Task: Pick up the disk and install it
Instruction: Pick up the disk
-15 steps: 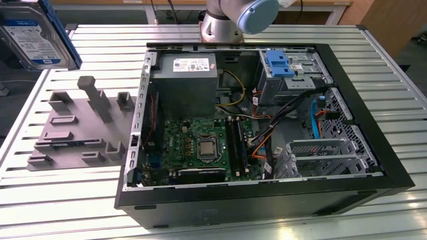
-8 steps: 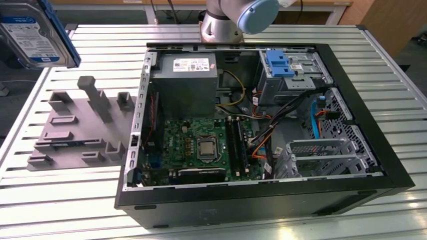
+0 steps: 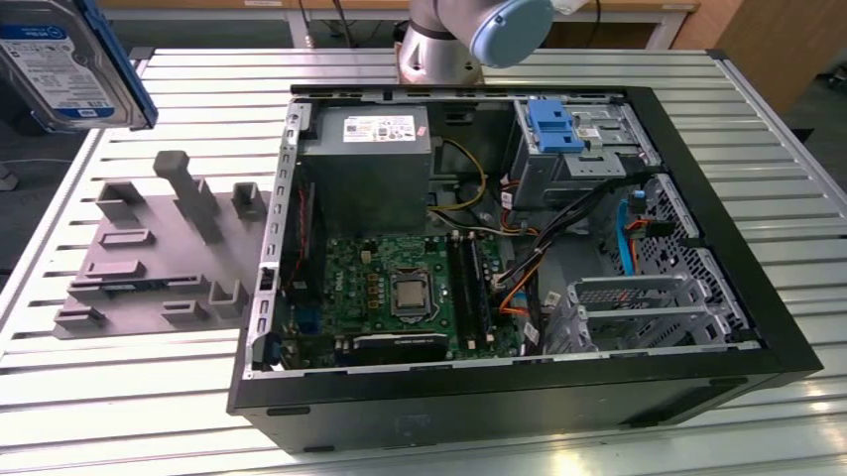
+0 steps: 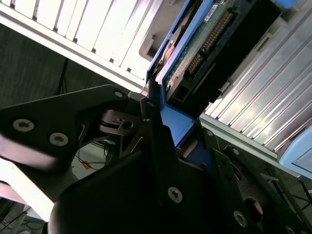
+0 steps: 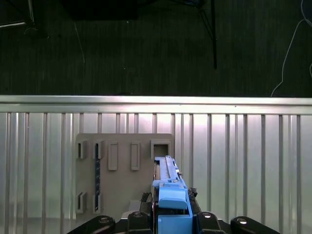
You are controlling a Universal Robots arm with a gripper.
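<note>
The disk (image 3: 60, 59), a silver drive with a white-and-blue label in a blue bracket, hangs tilted high above the table at the exterior view's far left, over the grey fixture plate (image 3: 146, 248). In the first wrist view the disk (image 5: 169, 187) stands edge-on between the black fingers (image 5: 139, 219), with the gripper (image 5: 171, 218) shut on its blue bracket. The second wrist view shows the disk's circuit-board side (image 4: 195, 46) and the gripper (image 4: 168, 129) clamped on the bracket's end.
An open computer case (image 3: 741, 248) lies on the slatted metal table (image 3: 173, 397), with a motherboard (image 3: 397, 288), a grey power supply box (image 3: 367, 149) and an upright blue bracket (image 3: 549, 124) inside. The arm's base (image 3: 457, 40) stands behind the case.
</note>
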